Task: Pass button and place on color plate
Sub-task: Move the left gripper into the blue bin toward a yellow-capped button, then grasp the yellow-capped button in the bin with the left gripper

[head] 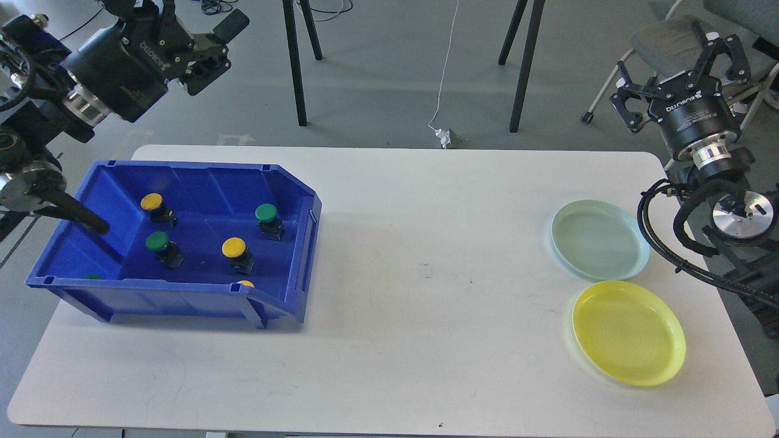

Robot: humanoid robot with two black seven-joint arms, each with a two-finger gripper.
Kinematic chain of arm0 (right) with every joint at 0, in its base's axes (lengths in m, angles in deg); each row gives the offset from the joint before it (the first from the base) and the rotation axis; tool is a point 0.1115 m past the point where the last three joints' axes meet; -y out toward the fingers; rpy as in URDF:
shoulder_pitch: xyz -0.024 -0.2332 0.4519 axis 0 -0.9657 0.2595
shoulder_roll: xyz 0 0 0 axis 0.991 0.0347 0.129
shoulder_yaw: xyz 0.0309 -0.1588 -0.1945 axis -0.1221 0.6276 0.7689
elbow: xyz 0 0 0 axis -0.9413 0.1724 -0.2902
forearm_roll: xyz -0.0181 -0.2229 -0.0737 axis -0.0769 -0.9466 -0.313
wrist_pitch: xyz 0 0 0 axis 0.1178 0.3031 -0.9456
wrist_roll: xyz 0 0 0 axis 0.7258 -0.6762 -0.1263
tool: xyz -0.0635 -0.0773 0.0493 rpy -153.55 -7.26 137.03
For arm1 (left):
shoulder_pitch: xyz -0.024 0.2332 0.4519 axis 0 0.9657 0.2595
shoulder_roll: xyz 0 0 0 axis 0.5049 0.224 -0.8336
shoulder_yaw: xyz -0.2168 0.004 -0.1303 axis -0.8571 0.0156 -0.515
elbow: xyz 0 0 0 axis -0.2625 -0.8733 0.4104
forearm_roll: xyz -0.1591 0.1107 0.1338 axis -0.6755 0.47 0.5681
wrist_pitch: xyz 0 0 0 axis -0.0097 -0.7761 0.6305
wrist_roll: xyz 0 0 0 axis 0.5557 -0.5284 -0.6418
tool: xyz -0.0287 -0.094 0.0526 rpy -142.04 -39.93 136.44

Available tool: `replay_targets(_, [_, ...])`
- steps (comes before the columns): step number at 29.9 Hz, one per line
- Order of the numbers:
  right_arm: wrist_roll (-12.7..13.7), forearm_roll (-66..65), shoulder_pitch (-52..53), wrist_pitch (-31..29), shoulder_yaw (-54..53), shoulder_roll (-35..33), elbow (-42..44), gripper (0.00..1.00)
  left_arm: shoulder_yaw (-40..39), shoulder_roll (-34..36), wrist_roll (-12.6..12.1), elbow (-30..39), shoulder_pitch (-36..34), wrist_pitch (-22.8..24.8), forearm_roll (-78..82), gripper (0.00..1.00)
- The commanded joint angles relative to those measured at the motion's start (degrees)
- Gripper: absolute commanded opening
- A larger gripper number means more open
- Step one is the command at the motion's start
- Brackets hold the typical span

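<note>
A blue bin [304,201] on the left of the white table holds several push buttons. Fully in view are a yellow one [151,202], a green one [266,213], a second green one [157,241] and a second yellow one [234,247]. Another yellow one [246,283] is half hidden by the front wall. My left gripper [192,21] is open and empty, high above and behind the bin's back left. My right gripper [675,67] is open and empty, raised behind the table's far right corner. A pale green plate [599,239] and a yellow plate [628,332] lie at the right.
A sliver of green [91,277] shows at the bin's front left corner. Black stand legs [295,61] and a chair [669,36] stand on the floor behind the table. The right arm's cables [663,243] hang by the pale green plate.
</note>
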Motion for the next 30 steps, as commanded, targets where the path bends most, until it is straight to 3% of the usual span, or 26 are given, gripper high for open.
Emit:
replay_targets(1, [0.0,0.0,-0.7,0.0,0.0,0.1,0.2,1.0,12.9,9.5,0.0,1.9,-6.1,-2.5,11.3,0.97])
replay_targets(7, [0.0,-0.1,-3.0,0.0,0.0,0.8,0.5,1.0,28.2,12.5,0.0,-3.7,-9.1,-6.6,40.1,0.97])
replay_targets(11, [0.0,-0.1,-4.1,0.0,0.0,0.8,0.5,1.0,35.0,8.7,0.0,-10.4,-9.1,-6.9,45.1,0.96])
replay_targets(14, [0.0,0.0,-4.5,0.0,0.0,0.9,0.5,1.0,36.7,4.5,0.0,-15.7,-9.1,-8.5,45.2,0.96])
replay_targets(30, [0.0,0.0,-6.1,0.0,-0.1,0.1,0.6,1.0,39.7,-8.1,0.0,-24.5,-9.1,-10.9,44.3,0.96])
